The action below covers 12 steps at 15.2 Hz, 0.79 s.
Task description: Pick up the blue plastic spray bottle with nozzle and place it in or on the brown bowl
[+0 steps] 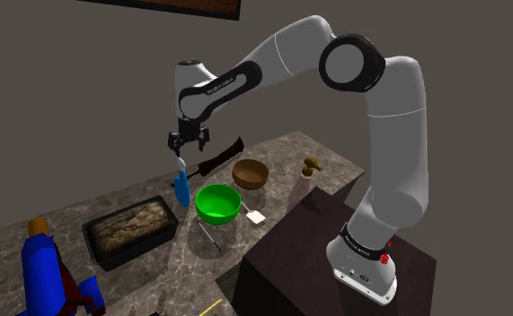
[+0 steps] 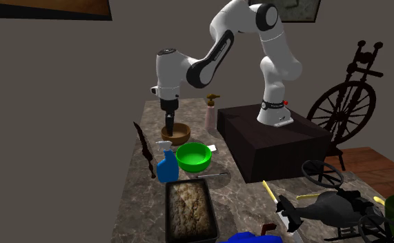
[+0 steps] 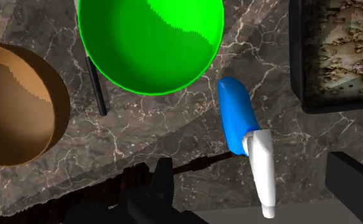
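Note:
The blue spray bottle [image 1: 181,188] with a white nozzle stands upright on the marble counter, next to a green bowl [image 1: 218,204]. My gripper [image 1: 189,144] hangs open just above the nozzle without touching it. In the wrist view the bottle [image 3: 237,118] lies between my spread fingers [image 3: 159,184], and my gripper [image 3: 256,188] is centred over its white nozzle. The brown bowl [image 1: 250,173] sits empty beyond the green bowl, toward the shoulder view's right. In the second exterior view my gripper [image 2: 168,123] hangs in front of the brown bowl [image 2: 176,132], above the bottle [image 2: 166,166].
A dark baking tray [image 1: 130,232] with brownish filling lies at the shoulder view's left of the bottle. A long dark utensil [image 1: 216,159] lies behind the bottle. A small pump bottle [image 1: 311,168] stands near the stand [image 1: 335,260]. A thin rod [image 3: 96,86] lies beside the green bowl.

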Available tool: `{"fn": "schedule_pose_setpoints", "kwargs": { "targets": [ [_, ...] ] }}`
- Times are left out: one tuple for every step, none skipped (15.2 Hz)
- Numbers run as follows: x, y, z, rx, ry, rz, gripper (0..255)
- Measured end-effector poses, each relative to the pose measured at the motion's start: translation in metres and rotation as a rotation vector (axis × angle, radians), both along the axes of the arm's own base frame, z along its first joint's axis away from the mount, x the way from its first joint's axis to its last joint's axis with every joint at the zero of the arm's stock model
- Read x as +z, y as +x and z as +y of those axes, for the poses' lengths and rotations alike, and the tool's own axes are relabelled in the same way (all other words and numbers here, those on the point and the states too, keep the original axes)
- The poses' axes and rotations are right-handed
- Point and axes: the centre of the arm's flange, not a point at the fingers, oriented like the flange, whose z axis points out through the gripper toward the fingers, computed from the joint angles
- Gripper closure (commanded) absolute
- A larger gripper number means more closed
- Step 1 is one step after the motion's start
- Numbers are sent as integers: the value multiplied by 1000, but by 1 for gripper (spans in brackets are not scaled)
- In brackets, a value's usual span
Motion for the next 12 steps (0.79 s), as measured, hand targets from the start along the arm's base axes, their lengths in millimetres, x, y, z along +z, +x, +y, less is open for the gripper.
{"fn": "schedule_pose_setpoints", "kwargs": {
  "targets": [
    [-9, 9, 8, -3, 2, 5, 0],
    [-23, 16, 10, -5, 4, 9, 0],
    [-27, 23, 14, -7, 5, 14, 0],
    [-32, 28, 16, -8, 6, 15, 0],
    [-38, 30, 17, -9, 6, 16, 0],
    [-44, 30, 18, -9, 6, 17, 0],
    [-50, 31, 17, -9, 6, 17, 0],
    [-55, 30, 17, -9, 6, 17, 0],
    [-59, 31, 18, -9, 6, 17, 0],
    [-65, 31, 17, -9, 6, 17, 0],
    [-70, 30, 17, -9, 6, 17, 0],
    [-72, 30, 17, -9, 6, 17, 0]
  ]
}}
